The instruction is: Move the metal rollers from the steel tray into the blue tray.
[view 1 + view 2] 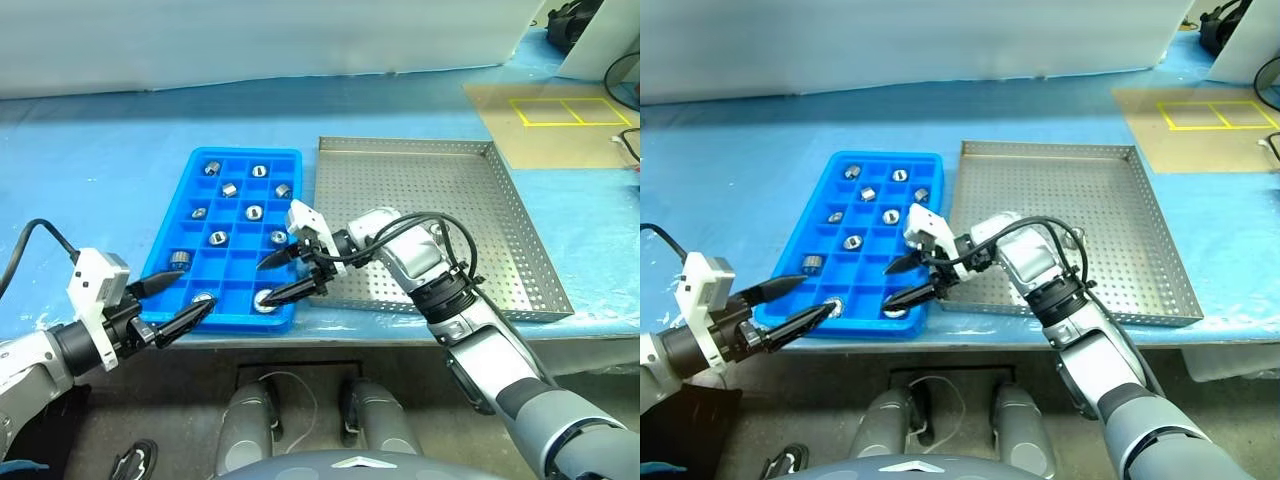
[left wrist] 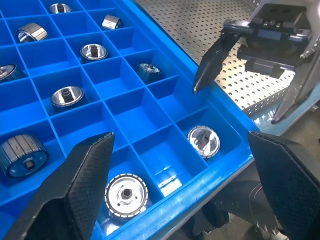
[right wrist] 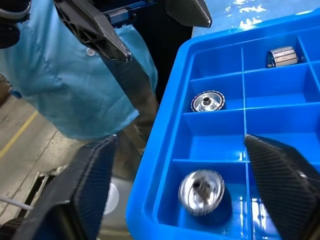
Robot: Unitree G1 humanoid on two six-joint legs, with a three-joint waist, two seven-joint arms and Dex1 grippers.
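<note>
The right tool (image 1: 283,276), fingers spread wide and empty, hangs just above a metal roller (image 3: 202,191) resting hole-up in the near corner compartment of the blue tray (image 1: 290,160), the steel tray (image 1: 520,230) behind it.

The blue tray (image 1: 237,236), a bright plastic grid of small square compartments, lies flat just left of the steel tray (image 1: 500,215), their long edges nearly touching. The steel tray is square and grey with a perforated floor and low rims. Shiny silver metal rollers (image 1: 254,212), short cylinders with centre holes, sit singly in scattered compartments of the blue tray, two (image 2: 203,141) in its near row.
</note>
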